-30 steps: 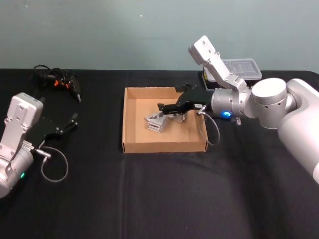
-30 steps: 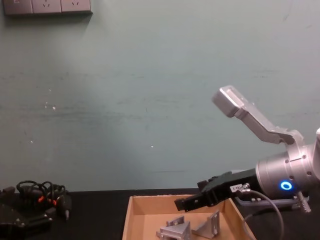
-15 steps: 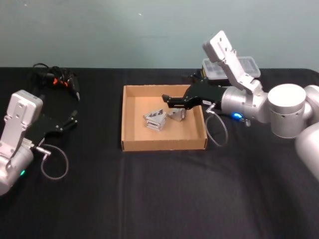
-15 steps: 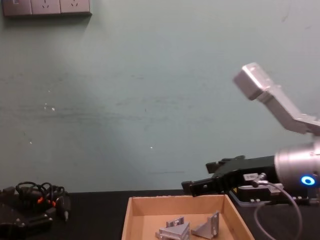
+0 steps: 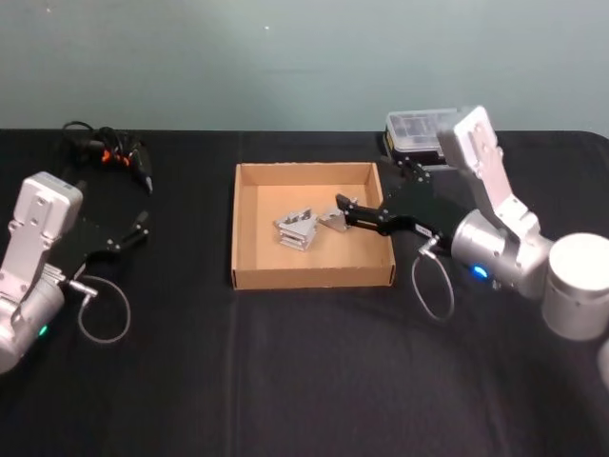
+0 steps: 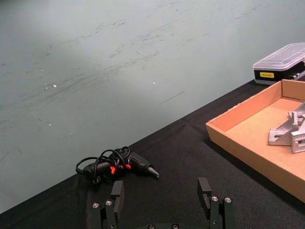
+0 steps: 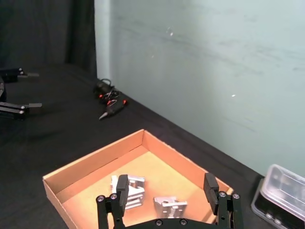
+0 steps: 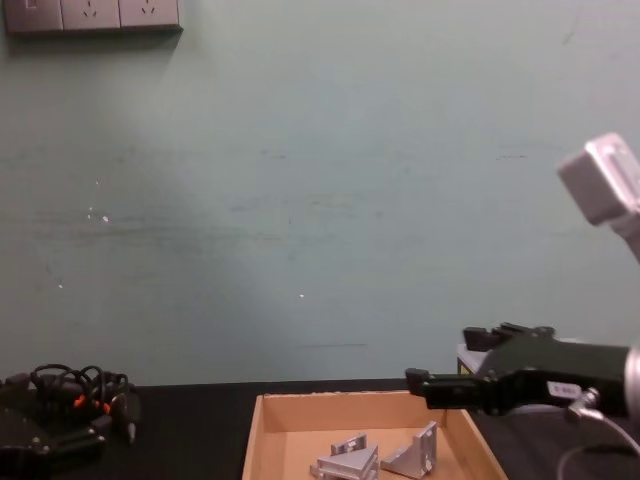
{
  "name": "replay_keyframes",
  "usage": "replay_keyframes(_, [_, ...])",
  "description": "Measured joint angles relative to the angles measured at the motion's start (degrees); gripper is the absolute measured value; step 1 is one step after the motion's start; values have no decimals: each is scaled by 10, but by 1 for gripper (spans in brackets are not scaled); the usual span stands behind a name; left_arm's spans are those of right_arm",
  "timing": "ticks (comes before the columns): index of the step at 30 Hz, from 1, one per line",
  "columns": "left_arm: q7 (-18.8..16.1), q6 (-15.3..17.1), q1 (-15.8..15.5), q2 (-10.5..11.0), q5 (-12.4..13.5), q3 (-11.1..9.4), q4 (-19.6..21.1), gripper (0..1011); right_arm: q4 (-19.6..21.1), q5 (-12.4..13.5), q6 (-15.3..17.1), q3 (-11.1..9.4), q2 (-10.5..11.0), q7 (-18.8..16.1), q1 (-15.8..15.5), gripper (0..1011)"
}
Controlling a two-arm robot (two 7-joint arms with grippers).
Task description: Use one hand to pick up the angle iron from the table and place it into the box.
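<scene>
The right tool [image 5: 354,213] hung over the right wall of the box [image 5: 249,276] with its fingers apart and nothing between them. 3 angle irons [image 5: 311,227] lay inside the box, just beside each other, a little to the robot's left of that tool. The left tool [image 5: 133,231] rested open near the left edge of the bench [image 5: 285,381], well apart from the box. The placing looked finished, so the right arm probably needed only to draw away.

Dim even light, soft shadows, slight blur
</scene>
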State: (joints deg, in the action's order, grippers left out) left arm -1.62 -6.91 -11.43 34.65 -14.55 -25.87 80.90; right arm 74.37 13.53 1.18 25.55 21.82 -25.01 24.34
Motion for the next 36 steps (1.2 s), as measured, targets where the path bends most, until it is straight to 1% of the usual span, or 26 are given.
replay_keyframes(1, [0,0,0,0,0,0,0,1011,2,0,-8,-4,0,4,-6,1004])
replay_keyframes(2, [0,0,0,0,0,0,0,1011,6,-2,-23,-10,0,11,-19,1004])
replay_keyframes(5, [0,0,0,0,0,0,0,1012,9,-5,-43,-19,-1,21,-35,1004])
replay_keyframes(7, [0,0,0,0,0,0,0,1011,9,-11,-67,-27,-5,35,-52,1004])
replay_keyframes(8, [0,0,0,0,0,0,0,1011,9,-11,-67,-27,-5,35,-52,1004])
replay_keyframes(9, [0,0,0,0,0,0,0,1011,9,-17,-77,-30,-7,43,-61,1004])
replay_keyframes(12, [0,0,0,0,0,0,0,1011,7,-33,-92,-32,-12,60,-74,1004])
replay_keyframes(16, [0,0,0,0,0,0,0,1011,2,-50,-99,-33,-16,73,-82,1004])
replay_keyframes(36, [0,0,0,0,0,0,0,1011,4,-45,-99,-33,-15,70,-80,1004])
